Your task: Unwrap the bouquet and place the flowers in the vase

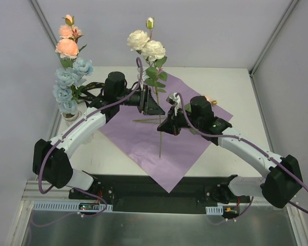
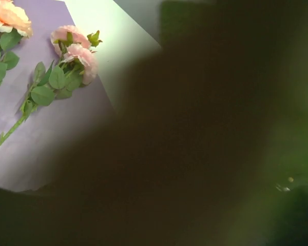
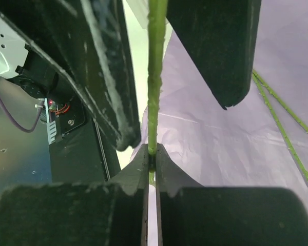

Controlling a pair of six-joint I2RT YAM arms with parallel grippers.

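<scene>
The bouquet lies undone, its purple paper (image 1: 143, 148) spread flat on the table. A cream-rose flower stem (image 1: 159, 138) stands upright over it, blooms (image 1: 146, 45) at the top. My right gripper (image 1: 167, 124) is shut on the green stem (image 3: 155, 77), pinching it at the fingertips (image 3: 152, 154). My left gripper (image 1: 153, 102) is higher on the same stem, its fingers (image 3: 105, 77) standing apart on either side without touching. The white vase (image 1: 69, 117) at the far left holds blue and peach flowers (image 1: 66, 84). The left wrist view is mostly a dark blur.
Pink roses (image 2: 74, 51) and a peach rose (image 2: 7, 15) lie on the paper; one pink bloom (image 1: 209, 100) shows behind my right arm. Loose green stems (image 3: 282, 123) lie on the sheet. White enclosure walls stand close on the left, right and back.
</scene>
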